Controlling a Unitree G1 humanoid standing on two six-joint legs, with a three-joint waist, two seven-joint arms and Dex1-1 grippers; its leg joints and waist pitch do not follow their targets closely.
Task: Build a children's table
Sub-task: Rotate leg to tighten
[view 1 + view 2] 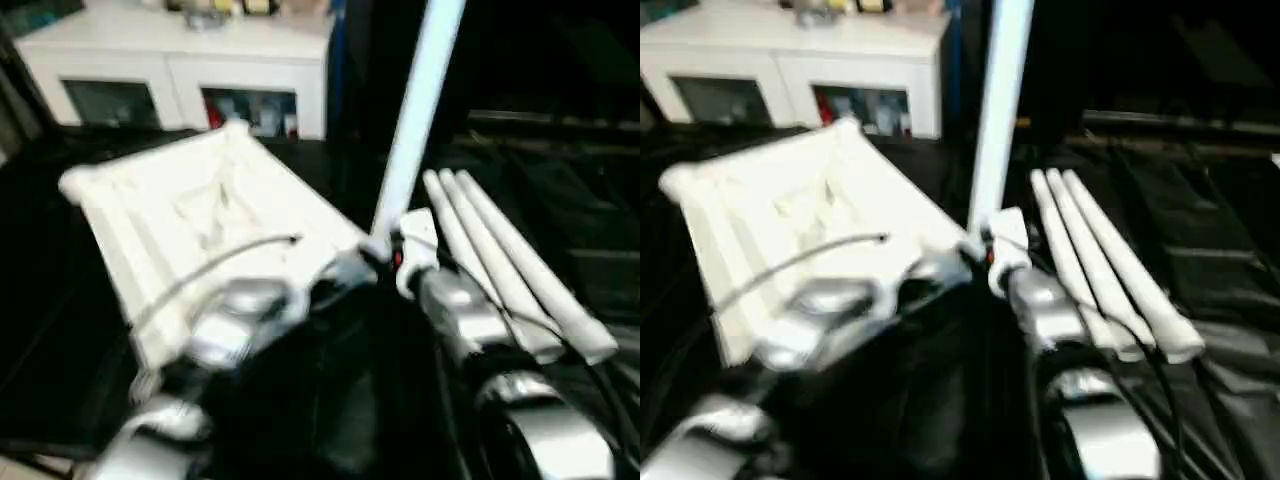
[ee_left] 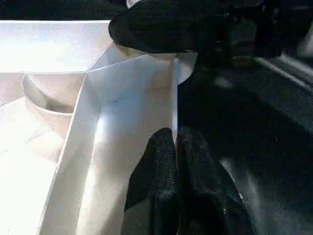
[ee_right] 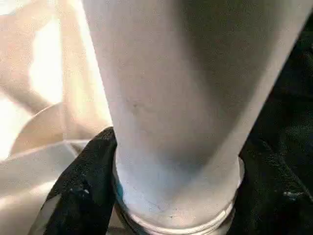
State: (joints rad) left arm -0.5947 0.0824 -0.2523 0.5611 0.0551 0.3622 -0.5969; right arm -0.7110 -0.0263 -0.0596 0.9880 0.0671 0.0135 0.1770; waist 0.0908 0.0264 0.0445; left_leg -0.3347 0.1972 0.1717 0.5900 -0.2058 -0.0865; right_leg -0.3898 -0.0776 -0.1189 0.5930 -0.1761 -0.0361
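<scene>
- Reference landmark: the tabletop (image 1: 200, 215), lying underside up on the dark work surface (image 1: 60, 340), in front of the white cabinet (image 1: 180, 70). All positions below are given relative to it.
- Task item in hand: one leg (image 1: 410, 120) stands nearly upright at the tabletop's near right corner, its wide end down at the corner socket (image 2: 166, 61). Three spare legs (image 1: 510, 260) lie side by side, just beside the tabletop's right edge.
- Right gripper (image 3: 171, 196): its fingers are clasped around the upright leg just above the collar at its base. Judged step: seating this leg in the corner socket.
- Left gripper (image 2: 175, 161): clenched, the fingers pinching the tabletop's thin edge wall near the same corner. Its judged function is to brace the tabletop.
- Procedure: hold the leg's axis in line with the socket before pressing or turning; a tilted leg is likely to bind or skip on the rim.
- Maintain the left-hand brace throughout; the light plastic tabletop is likely to slide or rotate under the insertion load.
- Whether the leg is already fully seated cannot be determined; the joint is hidden behind the right gripper.
</scene>
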